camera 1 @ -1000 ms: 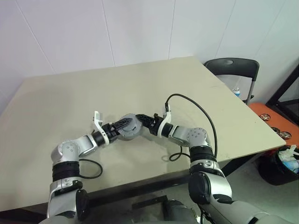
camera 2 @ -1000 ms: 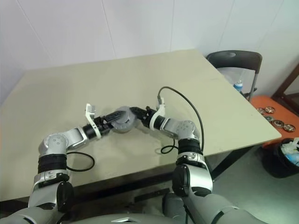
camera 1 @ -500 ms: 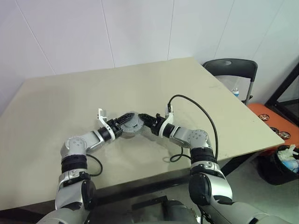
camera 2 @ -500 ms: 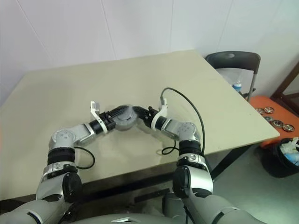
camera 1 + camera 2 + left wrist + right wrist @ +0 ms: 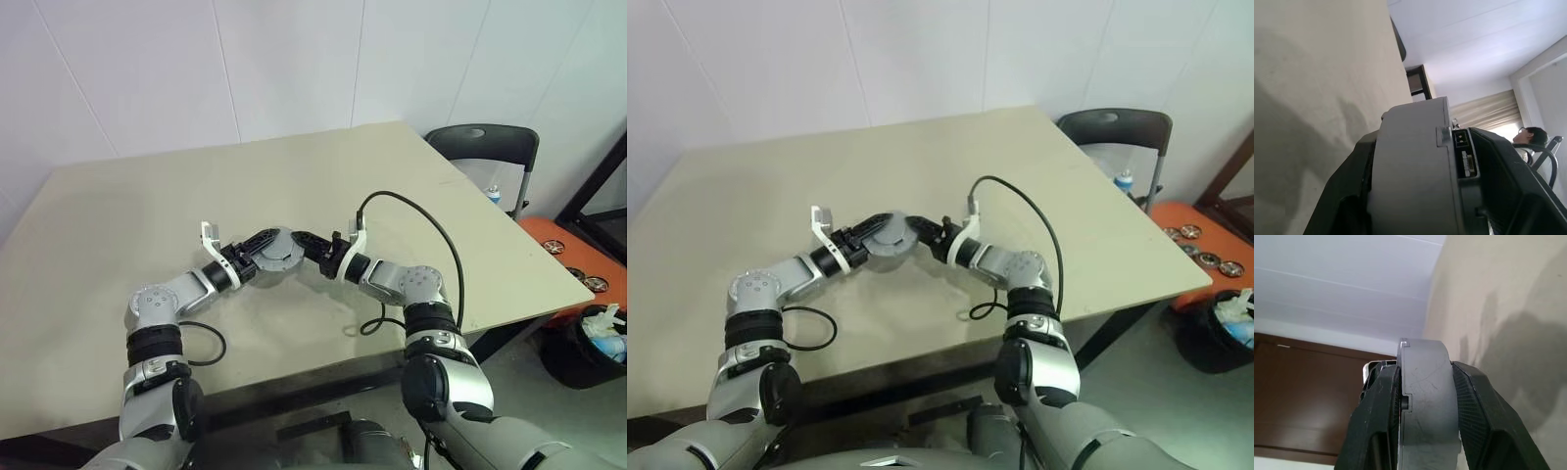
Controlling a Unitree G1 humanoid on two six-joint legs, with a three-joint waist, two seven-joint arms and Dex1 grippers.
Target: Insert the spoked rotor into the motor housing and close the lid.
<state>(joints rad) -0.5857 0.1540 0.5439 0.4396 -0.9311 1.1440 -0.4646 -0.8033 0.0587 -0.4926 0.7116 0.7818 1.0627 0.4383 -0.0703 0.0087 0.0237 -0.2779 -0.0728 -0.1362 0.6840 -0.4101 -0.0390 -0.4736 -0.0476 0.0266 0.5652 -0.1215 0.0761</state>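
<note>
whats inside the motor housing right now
Not visible. The motor housing shows just its closed grey shell, clamped above the table between the left gripper and right gripper. Whether the spoked rotor sits inside cannot be told.

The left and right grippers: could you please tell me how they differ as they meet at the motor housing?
The left gripper meets the motor housing from the robot's left, the right gripper from its right. The right arm's cable arcs high over the table; the left arm's cable lies looped on it. Both have black fingers either side of the housing.
</note>
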